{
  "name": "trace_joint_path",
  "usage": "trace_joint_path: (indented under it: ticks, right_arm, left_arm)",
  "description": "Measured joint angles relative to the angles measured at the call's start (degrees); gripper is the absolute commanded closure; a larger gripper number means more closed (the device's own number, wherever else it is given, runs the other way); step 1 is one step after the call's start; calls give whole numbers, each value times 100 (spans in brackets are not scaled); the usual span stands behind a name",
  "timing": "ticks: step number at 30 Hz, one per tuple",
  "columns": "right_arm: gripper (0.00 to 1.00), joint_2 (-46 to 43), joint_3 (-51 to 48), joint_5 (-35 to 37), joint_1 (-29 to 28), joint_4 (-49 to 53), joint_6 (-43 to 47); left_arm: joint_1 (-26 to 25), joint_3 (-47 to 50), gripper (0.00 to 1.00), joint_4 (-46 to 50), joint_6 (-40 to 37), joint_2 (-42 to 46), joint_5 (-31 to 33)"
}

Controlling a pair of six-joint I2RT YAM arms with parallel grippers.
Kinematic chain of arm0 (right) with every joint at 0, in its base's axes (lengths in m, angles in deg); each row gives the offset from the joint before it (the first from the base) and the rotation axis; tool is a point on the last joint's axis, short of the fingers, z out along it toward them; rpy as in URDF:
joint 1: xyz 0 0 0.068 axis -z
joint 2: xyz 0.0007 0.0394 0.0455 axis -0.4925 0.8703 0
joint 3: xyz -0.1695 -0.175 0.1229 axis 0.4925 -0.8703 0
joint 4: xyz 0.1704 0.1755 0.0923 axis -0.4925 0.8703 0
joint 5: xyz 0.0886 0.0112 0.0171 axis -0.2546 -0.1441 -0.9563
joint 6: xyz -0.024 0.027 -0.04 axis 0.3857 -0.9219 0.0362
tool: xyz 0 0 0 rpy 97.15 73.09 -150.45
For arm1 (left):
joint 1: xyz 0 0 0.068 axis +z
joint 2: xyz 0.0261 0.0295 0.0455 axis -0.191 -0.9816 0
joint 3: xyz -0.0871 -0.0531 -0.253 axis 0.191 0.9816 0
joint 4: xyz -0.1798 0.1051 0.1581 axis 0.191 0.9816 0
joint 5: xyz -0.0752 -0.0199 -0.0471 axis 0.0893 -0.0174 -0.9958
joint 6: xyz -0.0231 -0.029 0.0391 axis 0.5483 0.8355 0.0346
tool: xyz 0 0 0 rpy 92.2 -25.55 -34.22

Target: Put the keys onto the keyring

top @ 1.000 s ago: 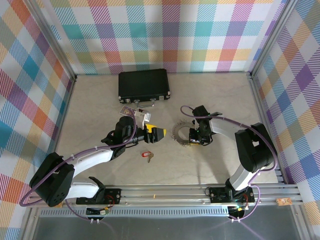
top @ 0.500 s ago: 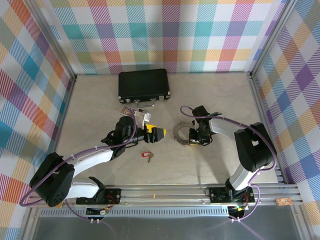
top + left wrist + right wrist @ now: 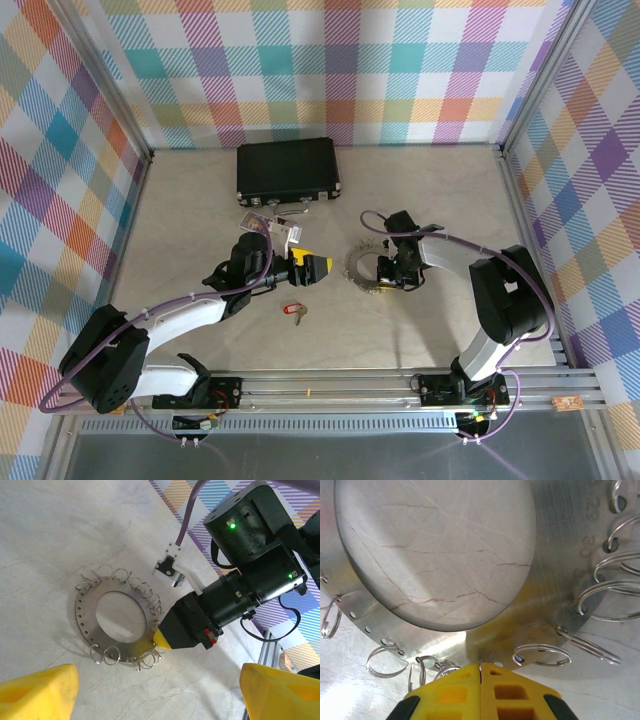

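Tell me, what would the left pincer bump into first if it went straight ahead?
Probably the keyring, lying right ahead of the open left pincer. The right pincer sits at its near right edge; depth is unclear.

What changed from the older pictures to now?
The right gripper squeezed its last bit shut, its yellow tips at the edge of the keyring. I cannot tell whether they pinch anything. The left gripper stayed open. The keyring, the keys and the black case stayed where they were.
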Motion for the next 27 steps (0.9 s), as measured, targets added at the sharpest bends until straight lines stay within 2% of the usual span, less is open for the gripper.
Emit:
trace_joint_path:
  ticks: [8, 17, 23, 27]
  right_arm:
    - [100, -531, 0, 203, -46, 199, 177]
    - [100, -2417, -122, 348, -704, -286, 885]
    - [100, -3775, -691, -570, -962, -1349, 1440]
    - [100, -4308, -844, -1397, -968, -2065, 1742]
  left_arm:
    - [0, -2, 17, 46, 0, 74, -2]
    - [0, -358, 24, 581, -201, 586, -50]
    - [0, -651, 32, 890, -463, 1209, -348]
    - [0, -863, 35, 1117, -634, 1589, -538]
